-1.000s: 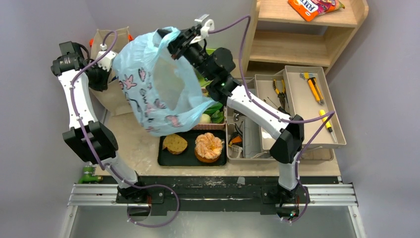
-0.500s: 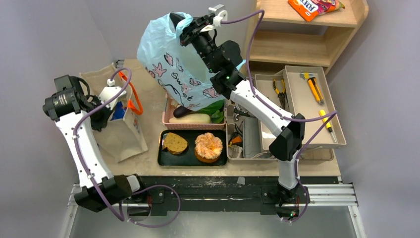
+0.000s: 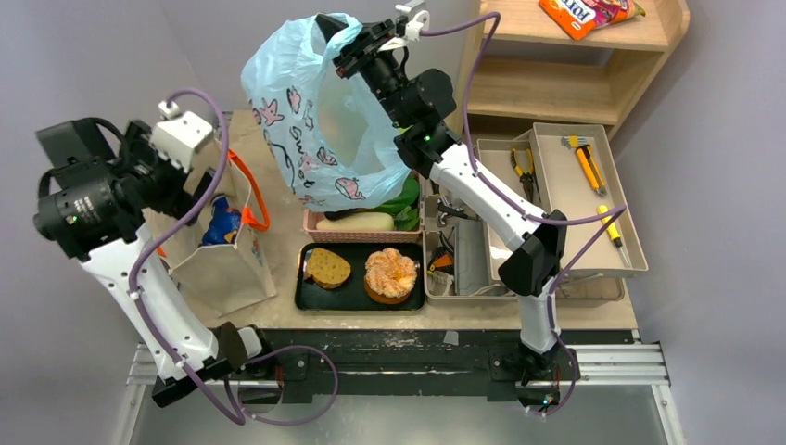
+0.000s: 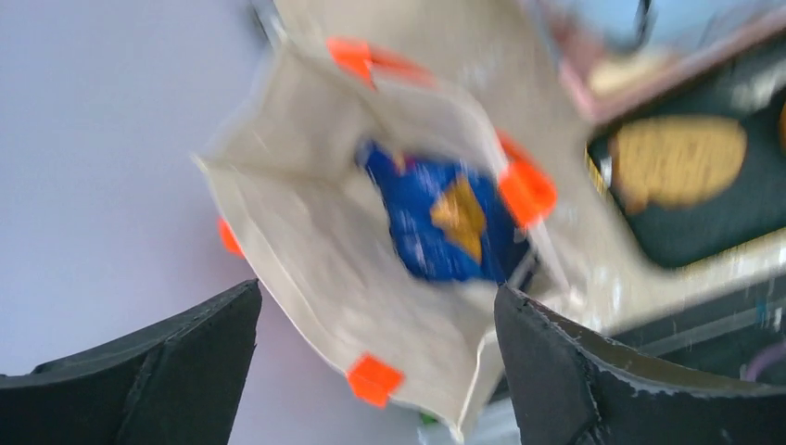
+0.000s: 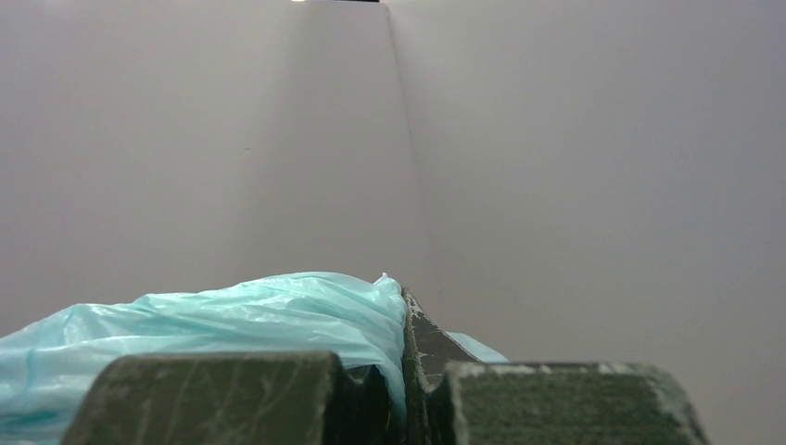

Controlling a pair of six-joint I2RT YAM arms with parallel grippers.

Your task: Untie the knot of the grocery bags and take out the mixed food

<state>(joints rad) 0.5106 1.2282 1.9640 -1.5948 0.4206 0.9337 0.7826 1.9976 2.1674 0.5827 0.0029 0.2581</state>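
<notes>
Our right gripper (image 3: 357,42) is clamped on the thin light-blue printed plastic bag (image 3: 306,130), raised at the far side, seemingly untied. Our left gripper (image 4: 375,292), jaws apart, hovers above the beige canvas tote (image 3: 218,269) at left; its blue snack pack (image 4: 440,218) is yet to come out.

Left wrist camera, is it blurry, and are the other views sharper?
Left wrist view: smeared, the beige canvas tote with orange handles and the blue snack pack inside lack crisp edges. Top external view: sharp, evenly lit. Right wrist view: crisp on the thin light-blue plastic bag pinched in the right claw.
</notes>
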